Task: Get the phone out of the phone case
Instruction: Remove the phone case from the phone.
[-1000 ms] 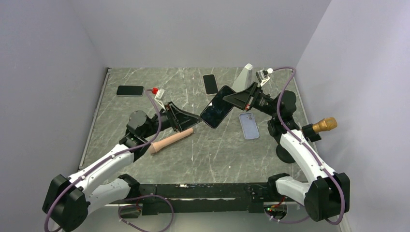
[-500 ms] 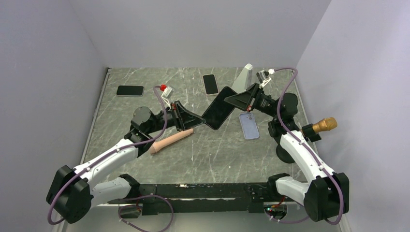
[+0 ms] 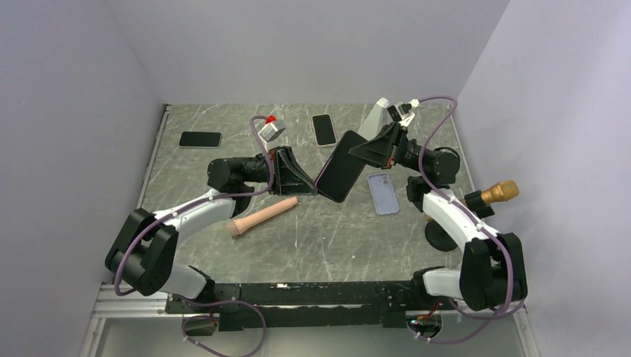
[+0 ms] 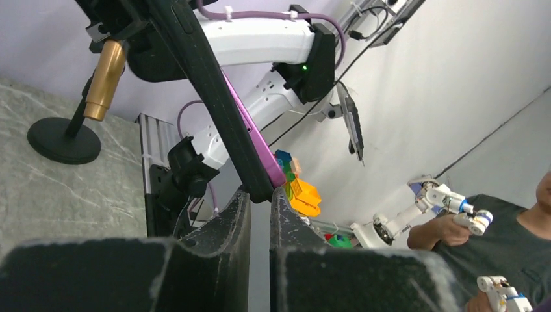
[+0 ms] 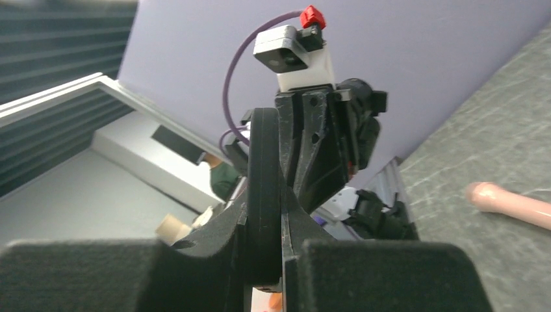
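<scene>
Top view: shows the black rectangular phone in its case lifted above the grey marble desk, tilted, between both arms. Grips its upper end with the right gripper. Meets its lower corner with the left gripper. Lying on the desk: a light blue phone case just beside, a pale pink cylinder, a flat black phone well apart at the left.

Left wrist view: looks along the phone's edge, black with a magenta layer on one face. Puts the lower corner right at the tips of the left gripper, fingers almost together with only a narrow slit; cannot tell if really pinched.

Right wrist view: shows the black edge of the phone between the right gripper's fingers, pressed from both sides, no gap. Behind it, the left gripper; at the right, the pink cylinder on the desk.
</scene>
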Tool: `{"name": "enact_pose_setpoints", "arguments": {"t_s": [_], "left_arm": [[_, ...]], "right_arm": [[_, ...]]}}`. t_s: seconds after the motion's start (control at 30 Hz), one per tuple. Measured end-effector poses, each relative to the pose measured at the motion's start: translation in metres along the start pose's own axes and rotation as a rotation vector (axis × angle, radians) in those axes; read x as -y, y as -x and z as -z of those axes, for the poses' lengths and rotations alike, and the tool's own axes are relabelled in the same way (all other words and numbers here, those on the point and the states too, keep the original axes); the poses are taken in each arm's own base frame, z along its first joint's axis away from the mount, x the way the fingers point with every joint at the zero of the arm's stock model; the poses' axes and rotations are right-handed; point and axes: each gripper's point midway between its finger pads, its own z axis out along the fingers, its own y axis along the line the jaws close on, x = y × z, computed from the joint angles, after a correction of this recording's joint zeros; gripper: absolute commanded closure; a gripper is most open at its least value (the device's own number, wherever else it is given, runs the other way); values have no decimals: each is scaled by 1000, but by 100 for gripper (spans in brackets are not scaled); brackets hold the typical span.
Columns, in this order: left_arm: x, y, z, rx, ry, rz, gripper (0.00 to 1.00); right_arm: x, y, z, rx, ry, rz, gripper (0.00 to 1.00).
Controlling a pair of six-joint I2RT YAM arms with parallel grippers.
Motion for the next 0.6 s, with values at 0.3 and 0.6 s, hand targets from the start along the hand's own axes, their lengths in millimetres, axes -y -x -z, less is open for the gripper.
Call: {"name": "enact_pose_setpoints", "arguments": {"t_s": [0.3, 0.6], "left_arm": [[-9, -1, 0, -19, 56, -36, 100], [-26, 14, 8, 89, 342, 4, 76]], "right_arm": [[-3, 2, -1, -14, 56, -100, 100], [6, 15, -1, 49, 46, -52, 100]]}}
